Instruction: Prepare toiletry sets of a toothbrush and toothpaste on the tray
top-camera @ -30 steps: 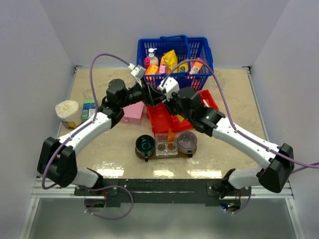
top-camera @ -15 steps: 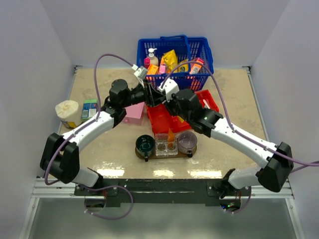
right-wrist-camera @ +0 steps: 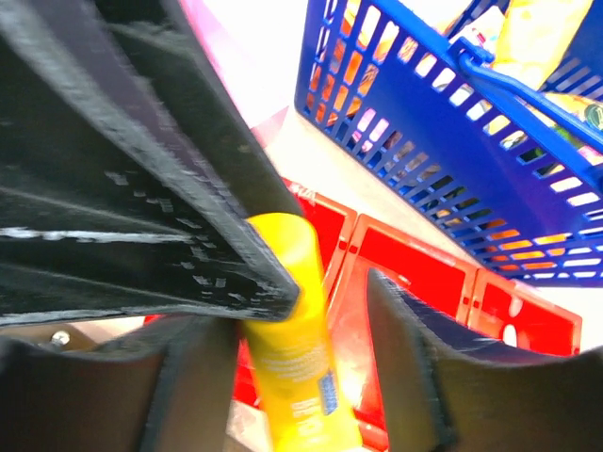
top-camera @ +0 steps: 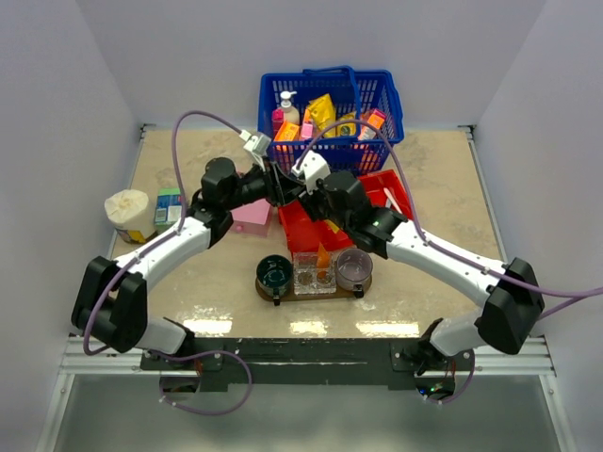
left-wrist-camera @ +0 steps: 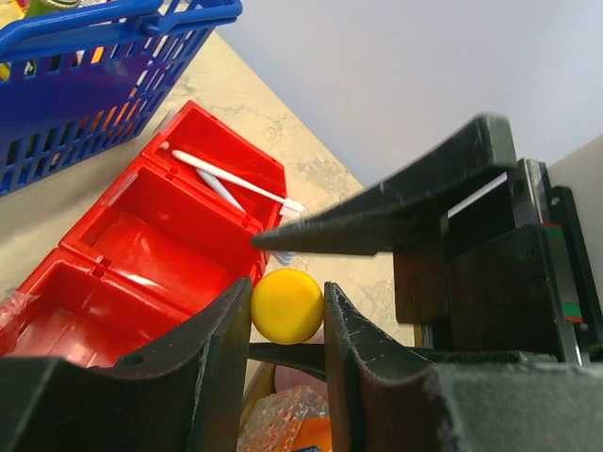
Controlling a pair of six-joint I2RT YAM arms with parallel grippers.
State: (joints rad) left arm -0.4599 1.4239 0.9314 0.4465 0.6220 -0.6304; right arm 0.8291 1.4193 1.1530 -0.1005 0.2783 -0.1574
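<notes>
Above the red bin, short of the tray, the left pincer clenches the toothpaste by its round cap alone while the right pincer stands released — so we fear the tube could swivel or slip into the bin. Only the right wrist view shows the gap beside the tube; from overhead the pincers hide it.
</notes>
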